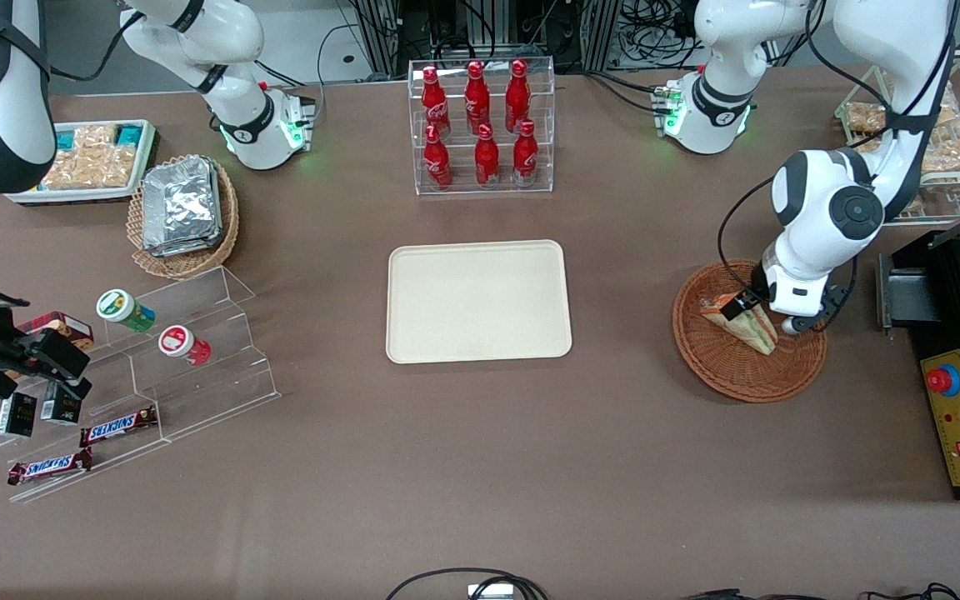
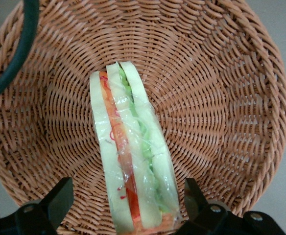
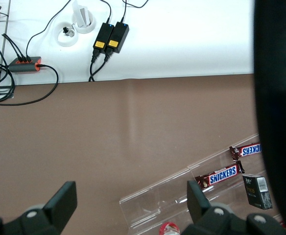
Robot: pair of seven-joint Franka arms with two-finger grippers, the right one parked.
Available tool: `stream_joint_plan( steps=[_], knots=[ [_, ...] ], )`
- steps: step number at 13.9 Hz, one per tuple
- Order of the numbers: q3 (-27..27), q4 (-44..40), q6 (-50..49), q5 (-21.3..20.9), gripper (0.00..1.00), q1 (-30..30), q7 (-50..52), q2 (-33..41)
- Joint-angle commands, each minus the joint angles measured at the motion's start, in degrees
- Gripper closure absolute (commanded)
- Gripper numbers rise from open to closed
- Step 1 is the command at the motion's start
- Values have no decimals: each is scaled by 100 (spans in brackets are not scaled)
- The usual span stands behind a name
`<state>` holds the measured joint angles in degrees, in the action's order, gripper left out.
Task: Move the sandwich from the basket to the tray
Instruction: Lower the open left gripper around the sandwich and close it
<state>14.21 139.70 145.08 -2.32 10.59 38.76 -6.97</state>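
Reddish wicker basket (image 1: 747, 367) holding clear-wrapped sandwich wedge (image 2: 133, 156). Left gripper (image 2: 128, 200) hovering low, fingers spread wide, straddling wedge w/o touching. Risk: slick wrap slipping or bread crushing on closing. Cream tray (image 1: 478, 301) waiting mid-table, well apart.

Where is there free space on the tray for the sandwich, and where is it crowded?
The whole tray is bare inside its rim, with open table around it; the bottle rack stands farther from the front camera. It is crowded at the basket, where the gripper stands open around the sandwich.
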Motion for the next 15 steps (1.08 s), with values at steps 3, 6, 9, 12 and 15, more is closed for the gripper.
stream_joint_plan(
  steps=[3, 6, 9, 12, 15],
  knots=[
    [-67, -13, 170, -190, 0, -4, 141, -190],
    [-85, -74, 318, -304, 1, 22, 141, -331],
    [-129, -144, 346, -304, 75, 22, 158, -402],
    [-129, -293, 346, -313, 100, 5, 413, -481],
    [-129, -469, 58, -375, 100, 5, 475, -306]
  ],
)
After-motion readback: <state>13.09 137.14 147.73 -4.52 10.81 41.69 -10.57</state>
